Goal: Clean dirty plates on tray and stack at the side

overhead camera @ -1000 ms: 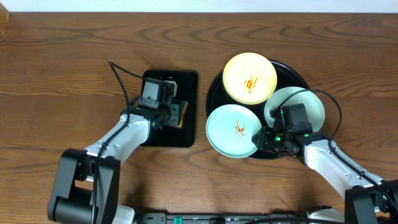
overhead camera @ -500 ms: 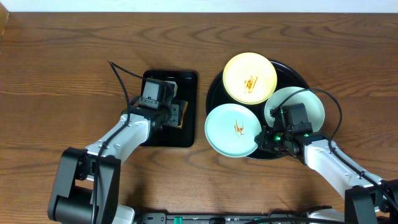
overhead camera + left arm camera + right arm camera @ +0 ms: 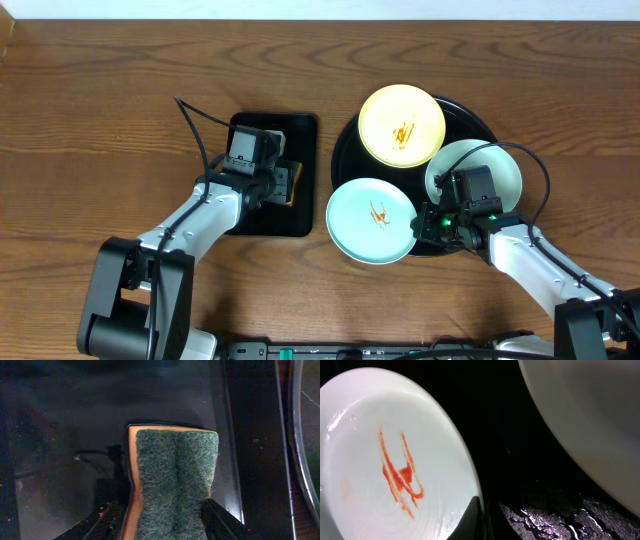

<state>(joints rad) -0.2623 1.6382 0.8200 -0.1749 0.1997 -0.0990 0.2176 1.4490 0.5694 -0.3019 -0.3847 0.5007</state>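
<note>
Your right pincer [image 3: 422,222] is clamped on the smeared mint plate [image 3: 372,220], at seven o'clock on the round black tray [image 3: 468,118]; lift it level over the rim. Left pincer [image 3: 160,520] straddles the sponge [image 3: 172,475], grip unclear.

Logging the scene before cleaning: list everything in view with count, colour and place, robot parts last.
yellow plate: 1, pale yellow, sauce-smeared, back of round tray
smeared mint plate: 1, pale mint, overhanging round tray's front-left rim
other mint plate: 1, pale mint, tray's right side, partly under right arm
round tray: 1, glossy black, right of centre
rectangular tray: 1, black, left of round tray
sponge: 1, green on orange, in rectangular tray
table: 1, brown wood
left gripper: 1, black, astride sponge, grip unclear
right gripper: 1, black, shut on smeared mint plate's rim
</note>
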